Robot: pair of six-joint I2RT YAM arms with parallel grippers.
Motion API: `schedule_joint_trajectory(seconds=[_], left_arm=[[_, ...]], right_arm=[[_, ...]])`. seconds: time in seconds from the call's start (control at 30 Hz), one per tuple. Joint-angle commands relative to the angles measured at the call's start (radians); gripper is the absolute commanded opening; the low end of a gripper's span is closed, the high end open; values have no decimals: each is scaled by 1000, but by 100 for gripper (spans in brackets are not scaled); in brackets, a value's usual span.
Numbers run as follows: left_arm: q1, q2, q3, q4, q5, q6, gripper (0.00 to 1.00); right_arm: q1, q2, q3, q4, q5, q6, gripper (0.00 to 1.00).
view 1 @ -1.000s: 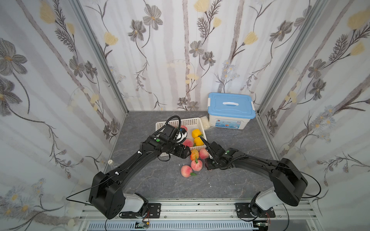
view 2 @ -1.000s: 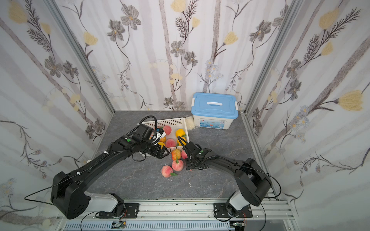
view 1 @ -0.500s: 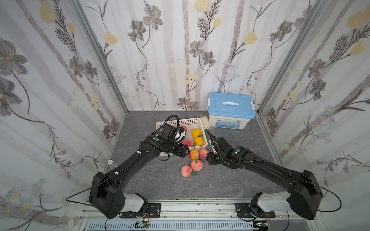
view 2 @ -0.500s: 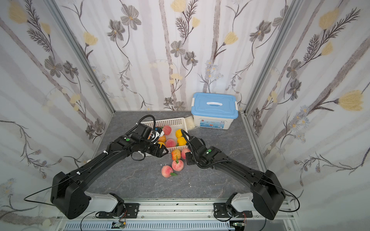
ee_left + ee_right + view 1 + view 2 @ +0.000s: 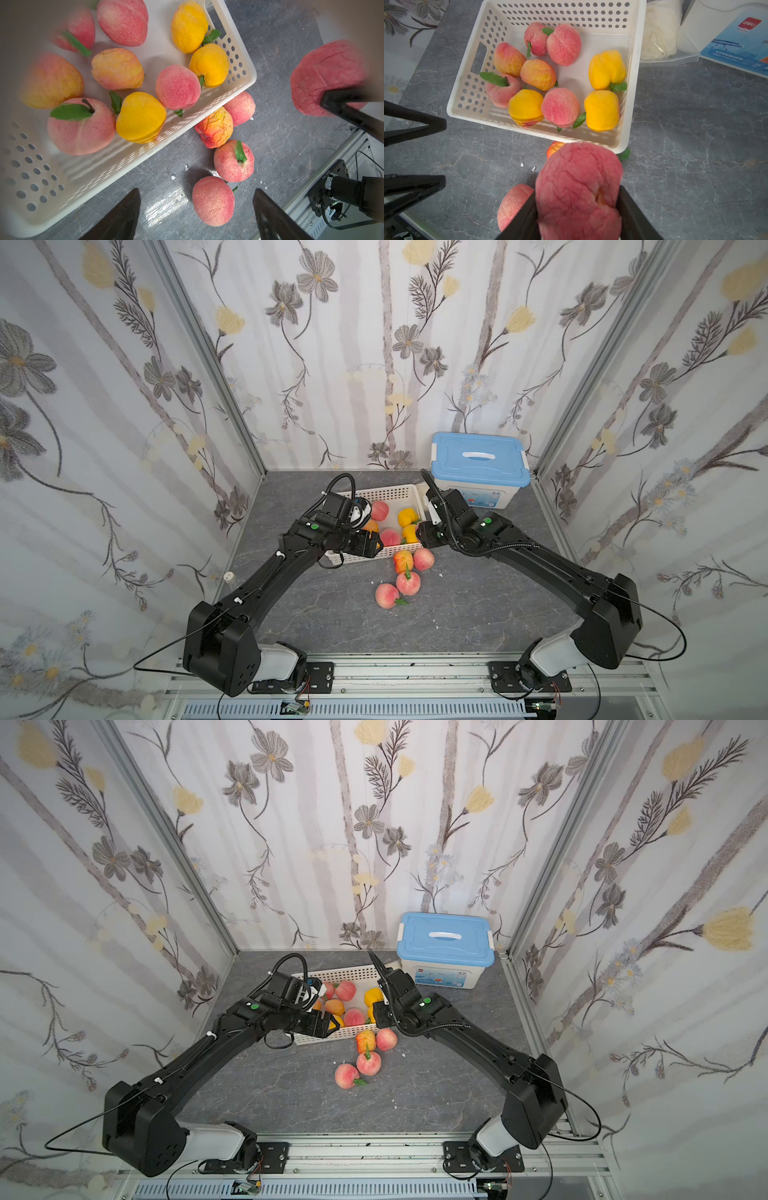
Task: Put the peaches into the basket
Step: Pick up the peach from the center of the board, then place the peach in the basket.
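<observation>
step: carry held peach over basket rim, drop low into bare middle | left arm stretched out to basket's front edge, jaws released, empty | four loose peaches on counter beside basket | right arm extended, jaws grasping held peach, just outside the rim

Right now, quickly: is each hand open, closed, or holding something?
Left hand: open, holding nothing.
Right hand: closed on a wrinkled pink-red toy peach.
</observation>
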Motion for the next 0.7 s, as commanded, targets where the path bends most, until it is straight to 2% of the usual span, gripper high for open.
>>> schedule_joint_trajectory(seconds=[0.0,0.23,0.67], left_arm=[[16,-11,-4,31,1,-4,86],[40,-16,-7,40,15,-8,86],[58,-8,-7,42,29,-6,86]], right_arm=[[-12,53,73,53,-29,-58,51],[-41,255,304,54,-28,-128,51],[-102,603,692,65,-41,-147,52]])
